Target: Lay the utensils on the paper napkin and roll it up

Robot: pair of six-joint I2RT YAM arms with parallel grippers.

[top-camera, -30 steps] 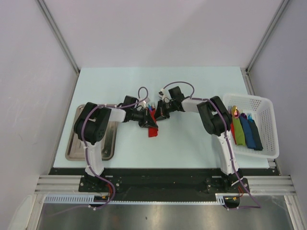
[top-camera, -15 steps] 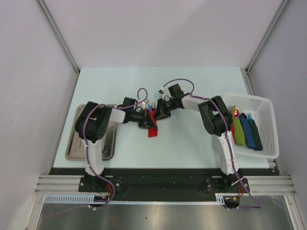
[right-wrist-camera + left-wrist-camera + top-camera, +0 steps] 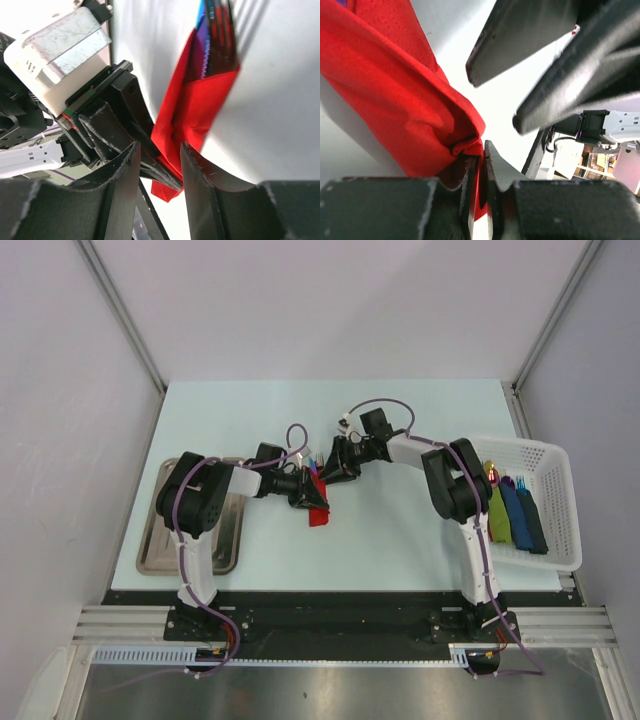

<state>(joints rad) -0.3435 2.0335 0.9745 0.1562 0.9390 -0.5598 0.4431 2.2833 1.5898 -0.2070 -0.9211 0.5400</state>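
Note:
The paper napkin (image 3: pixel 318 510) is a narrow red bundle lying mid-table. The utensils (image 3: pixel 314 462) poke out of its far end; in the right wrist view their handles (image 3: pixel 216 35) sit inside the red fold (image 3: pixel 200 100). My left gripper (image 3: pixel 306 495) comes in from the left. Its jaws (image 3: pixel 483 150) stand almost together with a crumpled edge of the napkin (image 3: pixel 395 90) pinched between them. My right gripper (image 3: pixel 328 475) is just beyond the bundle, and its open jaws (image 3: pixel 157 152) hold nothing. Its fingers (image 3: pixel 520 35) loom in the left wrist view.
A metal tray (image 3: pixel 160 540) lies at the left under the left arm. A white basket (image 3: pixel 556 470) at the right edge holds a green roll (image 3: pixel 497 520), a blue roll (image 3: pixel 516 512) and a dark one.
My right gripper has opened and drawn back up and to the right, off the napkin. The left jaws have eased slightly. The red bundle has stayed in place.

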